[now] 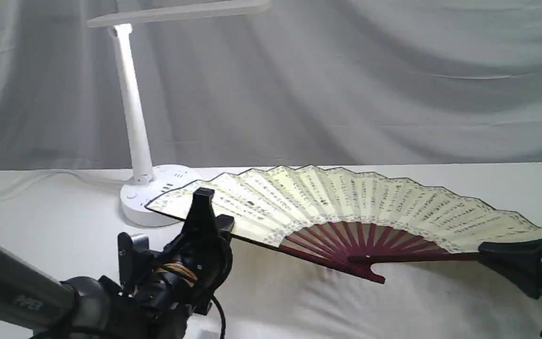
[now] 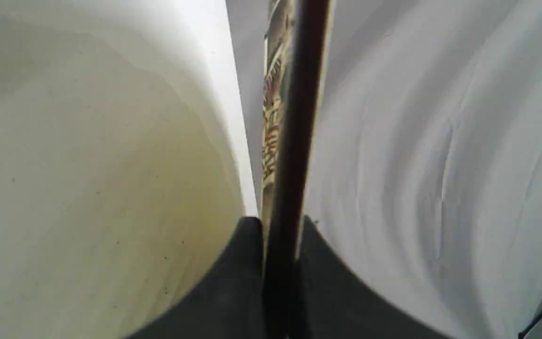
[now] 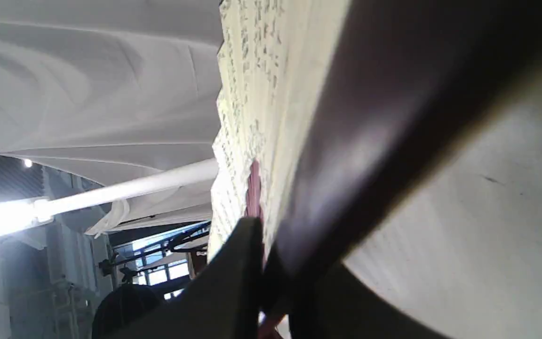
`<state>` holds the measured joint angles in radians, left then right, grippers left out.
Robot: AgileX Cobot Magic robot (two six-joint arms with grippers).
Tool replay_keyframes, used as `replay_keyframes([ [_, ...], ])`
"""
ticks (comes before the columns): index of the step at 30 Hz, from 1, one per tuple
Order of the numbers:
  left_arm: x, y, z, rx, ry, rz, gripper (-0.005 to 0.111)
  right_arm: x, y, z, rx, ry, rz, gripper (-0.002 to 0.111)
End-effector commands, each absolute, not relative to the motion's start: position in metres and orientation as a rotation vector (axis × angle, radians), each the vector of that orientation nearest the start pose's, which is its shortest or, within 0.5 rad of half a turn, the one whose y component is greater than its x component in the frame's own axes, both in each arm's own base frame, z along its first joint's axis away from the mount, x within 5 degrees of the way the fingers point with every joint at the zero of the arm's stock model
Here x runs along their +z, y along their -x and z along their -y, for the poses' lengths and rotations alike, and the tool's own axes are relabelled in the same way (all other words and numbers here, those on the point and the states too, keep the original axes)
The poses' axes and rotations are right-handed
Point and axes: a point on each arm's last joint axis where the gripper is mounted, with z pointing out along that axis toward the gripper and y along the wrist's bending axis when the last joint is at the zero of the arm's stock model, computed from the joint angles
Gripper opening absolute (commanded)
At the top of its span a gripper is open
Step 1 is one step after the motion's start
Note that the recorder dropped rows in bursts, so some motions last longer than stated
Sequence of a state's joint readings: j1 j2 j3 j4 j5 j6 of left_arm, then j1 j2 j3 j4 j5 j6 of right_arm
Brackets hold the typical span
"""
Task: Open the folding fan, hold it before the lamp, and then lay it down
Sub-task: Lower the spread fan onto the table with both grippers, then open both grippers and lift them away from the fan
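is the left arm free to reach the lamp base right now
Probably not: the left end effector is shut on the guard of the folding fan, and the open leaf hides part of the lamp base in the exterior view. It would need to release first.

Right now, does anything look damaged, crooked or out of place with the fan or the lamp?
Nothing stands out. The folding fan is spread evenly, no tears visible, each guard clamped by the left gripper and right gripper. The lamp stands on its base.
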<state>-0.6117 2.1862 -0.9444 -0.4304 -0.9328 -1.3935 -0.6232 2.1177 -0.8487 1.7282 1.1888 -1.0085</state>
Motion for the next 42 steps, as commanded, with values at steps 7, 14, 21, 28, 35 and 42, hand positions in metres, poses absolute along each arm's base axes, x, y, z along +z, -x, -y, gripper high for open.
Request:
replay_keyframes([
  [7, 0.089, -0.355, 0.185, -1.178, 1.31, -1.458, 0.022, 0.073, -0.304, 0.134, 1.337, -1.199, -1.965, 0.0],
  [14, 0.086, -0.355, 0.184, -1.103, 1.26, -1.505, 0.037, 0.073, -0.304, 0.134, 1.321, -1.17, -1.975, 0.024],
  [21, 0.087, -0.354, 0.187, -1.094, 1.166, -1.564, 0.048, 0.072, -0.303, 0.134, 1.315, -1.186, -1.984, 0.047],
  [28, 0.087, -0.353, 0.191, -1.018, 1.09, -1.688, 0.048, 0.067, -0.296, 0.13, 1.304, -1.238, -2.118, 0.052],
  [35, 0.109, -0.357, 0.206, -0.928, 0.948, -2.019, 0.048, 0.099, -0.287, 0.134, 1.103, -1.196, -2.279, 0.052],
  [42, 0.138, -0.36, 0.206, -0.753, 0.586, -2.248, 0.047, 0.134, -0.274, 0.138, 0.839, -1.126, -2.414, 0.052],
])
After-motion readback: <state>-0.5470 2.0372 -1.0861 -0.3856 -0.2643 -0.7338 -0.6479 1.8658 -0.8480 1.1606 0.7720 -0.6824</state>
